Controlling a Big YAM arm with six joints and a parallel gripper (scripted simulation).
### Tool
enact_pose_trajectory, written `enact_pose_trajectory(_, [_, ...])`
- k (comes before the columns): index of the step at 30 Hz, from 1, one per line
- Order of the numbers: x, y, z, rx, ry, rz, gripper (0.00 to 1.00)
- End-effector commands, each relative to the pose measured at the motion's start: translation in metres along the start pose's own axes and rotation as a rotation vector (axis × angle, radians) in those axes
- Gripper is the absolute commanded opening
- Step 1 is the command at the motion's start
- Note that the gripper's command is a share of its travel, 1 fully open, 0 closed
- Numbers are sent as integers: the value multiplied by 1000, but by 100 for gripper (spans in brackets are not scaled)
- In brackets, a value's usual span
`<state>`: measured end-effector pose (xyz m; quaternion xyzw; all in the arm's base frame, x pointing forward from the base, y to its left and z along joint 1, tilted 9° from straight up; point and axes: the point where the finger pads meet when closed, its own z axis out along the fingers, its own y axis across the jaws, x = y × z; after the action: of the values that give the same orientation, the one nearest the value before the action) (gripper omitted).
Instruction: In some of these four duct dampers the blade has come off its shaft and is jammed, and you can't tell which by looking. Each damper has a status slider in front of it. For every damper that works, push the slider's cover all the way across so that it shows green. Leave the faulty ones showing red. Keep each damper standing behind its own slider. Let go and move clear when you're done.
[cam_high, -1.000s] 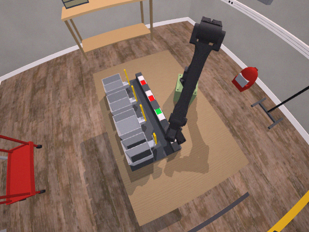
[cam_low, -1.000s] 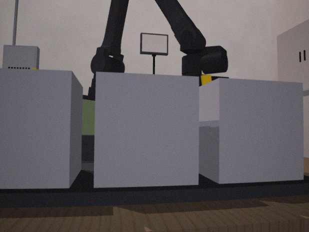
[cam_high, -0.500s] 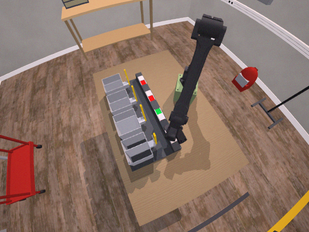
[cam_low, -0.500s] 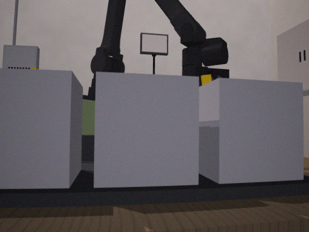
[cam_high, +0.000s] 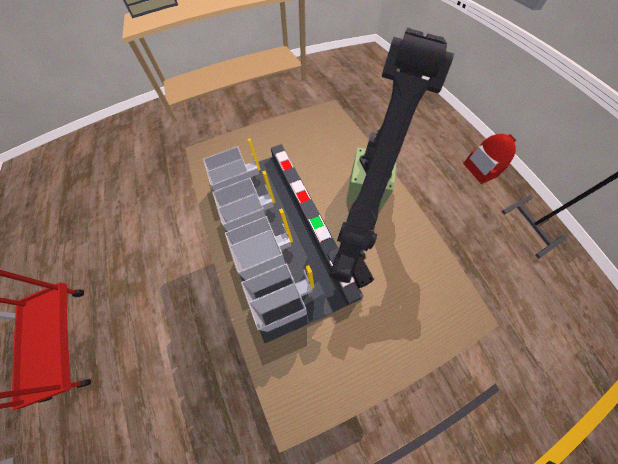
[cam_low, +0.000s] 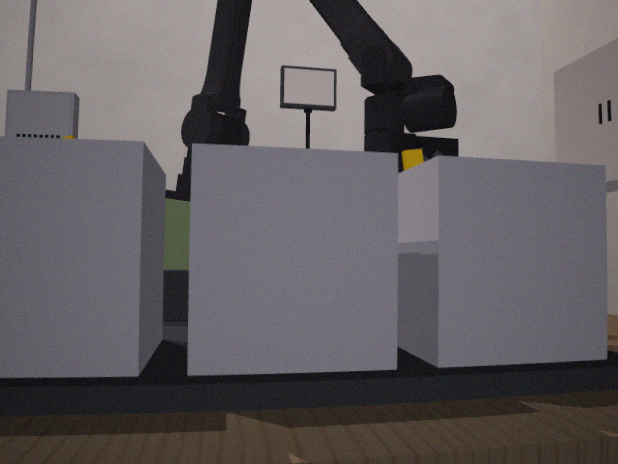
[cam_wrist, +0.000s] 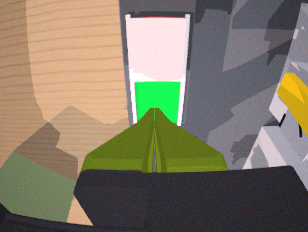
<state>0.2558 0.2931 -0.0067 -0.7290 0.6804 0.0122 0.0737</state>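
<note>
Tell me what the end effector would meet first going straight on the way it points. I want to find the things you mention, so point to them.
Probably the green patch (cam_wrist: 157, 97) of the slider under the end effector's (cam_wrist: 154, 109) closed tips; the remaining gap is unclear.

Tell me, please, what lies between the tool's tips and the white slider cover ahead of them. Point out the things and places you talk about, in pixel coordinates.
A green patch (cam_wrist: 157, 95) lies between the shut tool (cam_wrist: 154, 115) (cam_high: 350, 275) (cam_low: 436, 145) and the white cover (cam_wrist: 157, 50) (cam_high: 347, 283); the wrist view shows it, its near part hidden by the tips.
</note>
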Motion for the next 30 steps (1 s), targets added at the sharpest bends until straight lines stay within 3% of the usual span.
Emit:
enact_pose_trajectory(1, [-14,-18,-11,21,-24,-4,0])
enact_pose_trajectory(25, [-14,-18,-11,21,-24,-4,0])
enact_pose_trajectory(26, [-14,-18,-11,21,-25,-4,100])
enact_pose_trajectory(30, [-17,-21,-22,38,-41,-5,100])
